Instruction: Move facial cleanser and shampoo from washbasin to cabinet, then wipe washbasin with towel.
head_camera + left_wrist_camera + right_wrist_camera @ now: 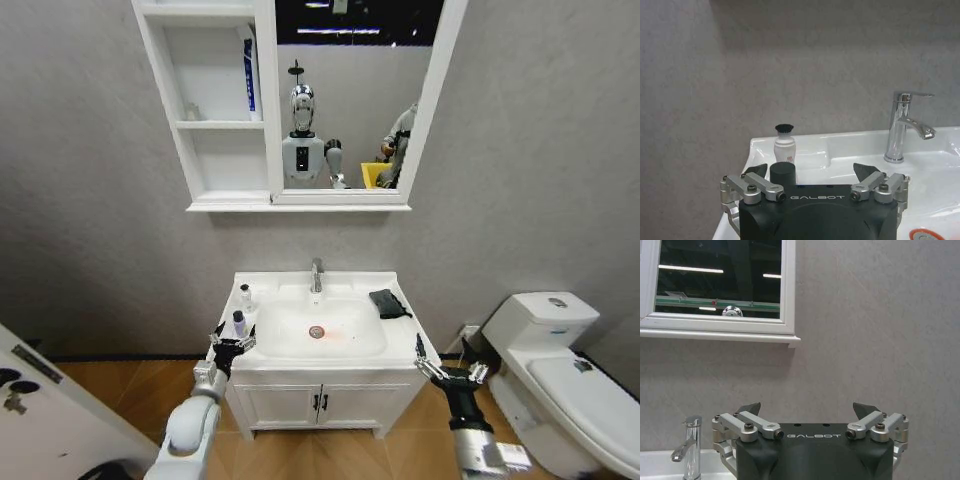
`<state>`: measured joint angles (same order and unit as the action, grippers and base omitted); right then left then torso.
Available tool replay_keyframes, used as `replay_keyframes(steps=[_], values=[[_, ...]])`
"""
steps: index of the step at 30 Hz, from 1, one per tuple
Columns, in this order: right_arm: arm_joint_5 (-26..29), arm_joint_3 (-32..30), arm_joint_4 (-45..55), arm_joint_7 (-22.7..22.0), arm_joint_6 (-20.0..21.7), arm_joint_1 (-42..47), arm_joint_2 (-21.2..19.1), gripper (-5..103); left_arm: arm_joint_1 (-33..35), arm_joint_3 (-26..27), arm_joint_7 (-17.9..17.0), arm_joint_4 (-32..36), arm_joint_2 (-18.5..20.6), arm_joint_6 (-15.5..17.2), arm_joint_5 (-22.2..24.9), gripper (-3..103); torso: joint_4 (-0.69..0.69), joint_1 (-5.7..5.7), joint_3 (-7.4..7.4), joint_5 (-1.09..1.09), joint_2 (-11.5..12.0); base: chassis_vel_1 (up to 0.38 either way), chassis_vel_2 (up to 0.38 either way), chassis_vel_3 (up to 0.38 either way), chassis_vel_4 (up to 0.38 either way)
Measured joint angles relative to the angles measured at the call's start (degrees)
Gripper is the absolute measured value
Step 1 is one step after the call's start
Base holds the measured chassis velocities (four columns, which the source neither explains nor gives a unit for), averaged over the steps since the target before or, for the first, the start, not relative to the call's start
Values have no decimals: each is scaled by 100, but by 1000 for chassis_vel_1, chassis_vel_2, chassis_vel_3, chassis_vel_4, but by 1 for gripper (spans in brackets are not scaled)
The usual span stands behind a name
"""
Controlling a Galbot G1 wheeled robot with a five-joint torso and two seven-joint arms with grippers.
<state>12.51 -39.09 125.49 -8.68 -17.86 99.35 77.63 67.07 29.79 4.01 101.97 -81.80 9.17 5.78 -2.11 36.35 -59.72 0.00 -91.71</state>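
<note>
On the white ceramic washbasin (pixel 400 345), the left gripper (pixel 232 342), spread wide, frames a dark-capped bottle (pixel 239 323) at nine o'clock, apparently to grasp it, while the right gripper (pixel 448 369) waits open at four.

The washbasin (pixel 262 362) stands under the cabinet (pixel 215 105), which is joined to a mirror (pixel 345 95). The towel (pixel 389 303) lies on the right rim. Two small bottles (pixel 241 310), probably the cleanser and shampoo, stand on the left rim. The left gripper (pixel 232 343) is spread wide just before them. The right gripper (pixel 450 369) hangs open at the front right corner.
</note>
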Motion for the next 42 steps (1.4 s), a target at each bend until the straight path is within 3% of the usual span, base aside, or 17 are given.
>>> replay_keyframes(steps=[7,21,28,29,31,34,40,42], values=[[4,11,-69,-27,17,-99,-28,100,-416,54,-70,-718,-58,-51,10,97,-1,-1,0,0,-1,0,0,0,0],[45,-15,-121,-29,19,-90,-68,100,-848,175,-261,-1360,-114,-159,-41,94,-1,-1,0,0,0,0,0,0,0],[68,-15,-148,-34,17,-103,-73,100,-818,183,-245,-1411,-166,-164,-48,61,-1,-2,0,0,0,0,0,0,0],[68,-15,-148,-34,17,-103,-73,100,-818,183,-245,-1411,-166,-164,-48,61,-1,-2,0,0,0,0,0,0,0],[74,-14,-178,-34,16,-127,-66,100,-791,183,-235,-1380,-169,-163,-48,50,-1,-2,0,0,0,0,0,0,0],[89,-14,-195,-35,9,-133,-58,100,-755,174,-230,-1314,-153,-156,-42,42,-1,-1,0,0,0,0,0,0,0],[111,-30,-216,-41,-13,-115,-47,100,-651,96,-222,-972,-3,-71,74,42,-1,-2,0,-1,0,0,0,0,0],[128,-29,-234,-46,-13,-127,-48,100,-632,16,-224,-589,263,57,280,42,-1,-1,0,-2,0,0,0,0,0]])
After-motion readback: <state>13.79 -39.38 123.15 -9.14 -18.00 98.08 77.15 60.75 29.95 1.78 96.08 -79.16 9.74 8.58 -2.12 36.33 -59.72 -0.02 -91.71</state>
